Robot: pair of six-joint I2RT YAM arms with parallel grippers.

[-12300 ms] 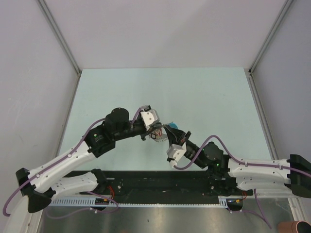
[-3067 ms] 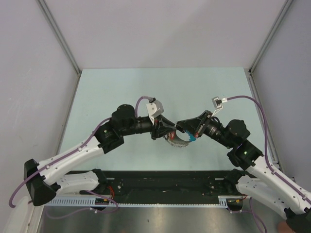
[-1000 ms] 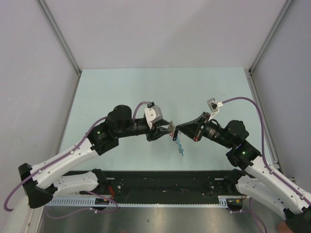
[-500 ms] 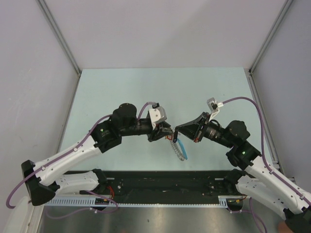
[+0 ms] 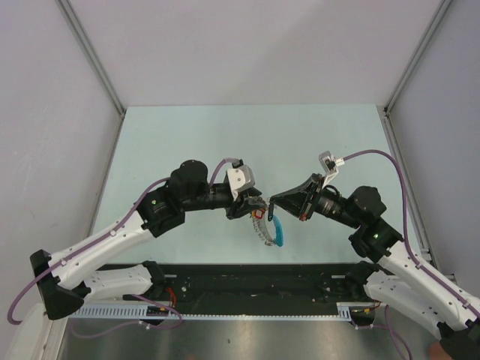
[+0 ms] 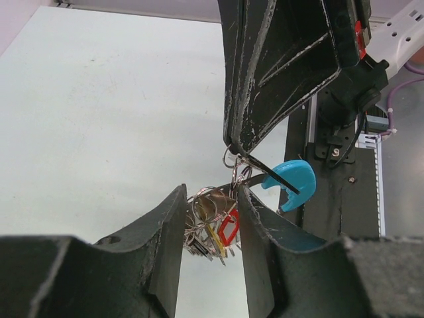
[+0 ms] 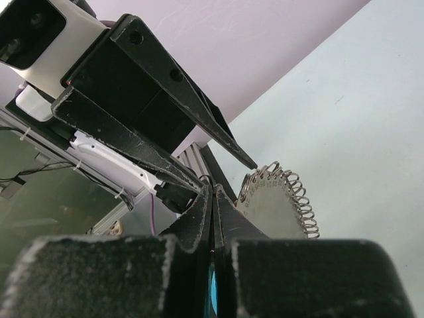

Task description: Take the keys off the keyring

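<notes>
Dangling above the pale green table (image 5: 187, 142), the silvery chain keyring (image 5: 274, 229) with light-blue band is pinched in the closed right gripper (image 5: 271, 201). This presumably steadies it so the half-spread left gripper (image 6: 211, 195), bracketing the small keys (image 6: 222, 232) (one red-headed, grip uncertain), can free them.

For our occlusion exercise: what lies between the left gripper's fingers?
Keyring loops and keys, one red-headed, fill the gap; how they link is hidden in the tangle.
</notes>
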